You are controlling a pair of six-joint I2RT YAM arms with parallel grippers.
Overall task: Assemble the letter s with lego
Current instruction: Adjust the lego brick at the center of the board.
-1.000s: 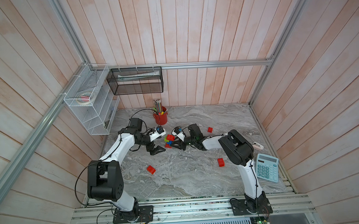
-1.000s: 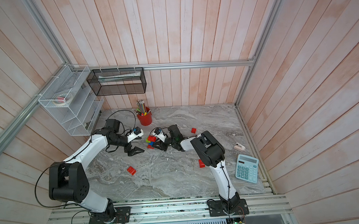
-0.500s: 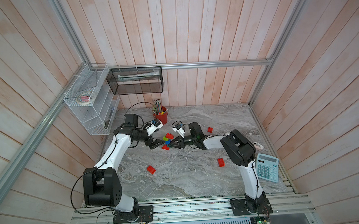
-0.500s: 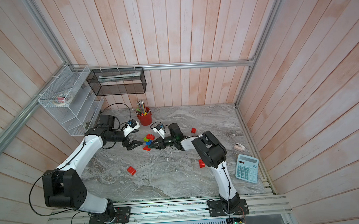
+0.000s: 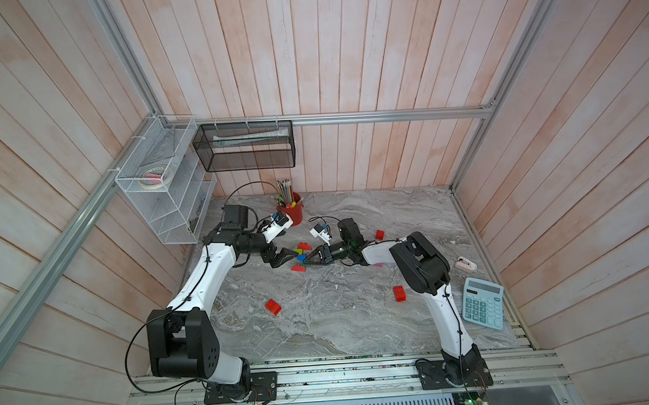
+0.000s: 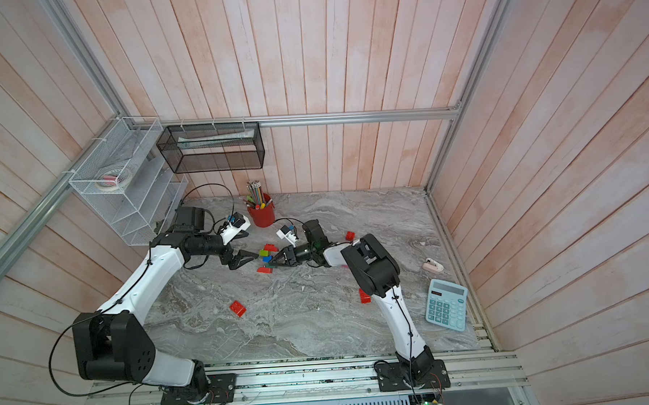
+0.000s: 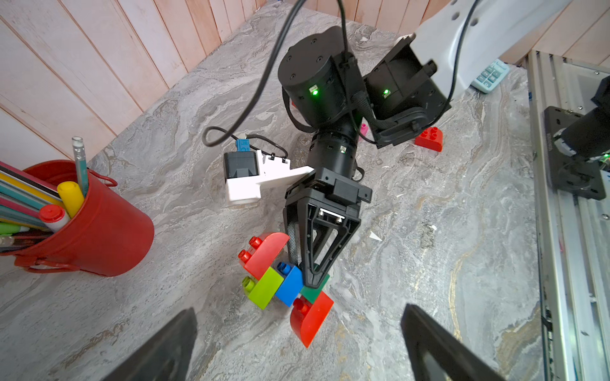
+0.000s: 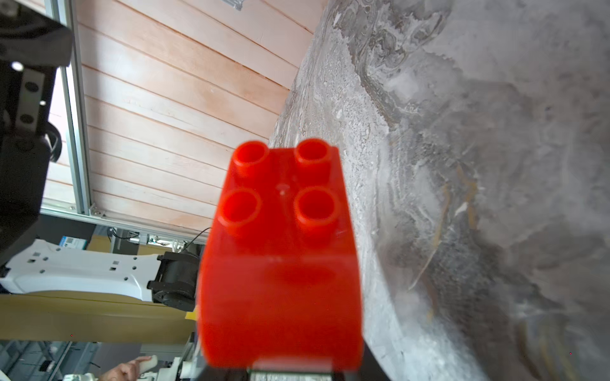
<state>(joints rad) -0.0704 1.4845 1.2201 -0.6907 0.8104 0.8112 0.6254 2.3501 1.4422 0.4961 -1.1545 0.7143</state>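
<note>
Five lego bricks (image 7: pixel 288 285) almost make an S; loose red bricks (image 5: pixel 273 307) wait. The right hand (image 7: pixel 313 280), pressed together, touches the green brick (image 7: pixel 313 293); the left hand (image 5: pixel 287 258) is spread.

- The white and black left arm (image 5: pixel 209 268) is swinging back, elbow pulling in toward the white wire shelf (image 5: pixel 165 203), black shoulder block turning with it.
- The left gripper (image 5: pixel 286 258), jaws spread wide, is sliding toward the back wall and squaring up to the joined red, lime, blue and dark green plastic lego bricks (image 5: pixel 301 255).
- The thin black cable (image 5: pixel 247 184) over that elbow is arching higher.
</note>
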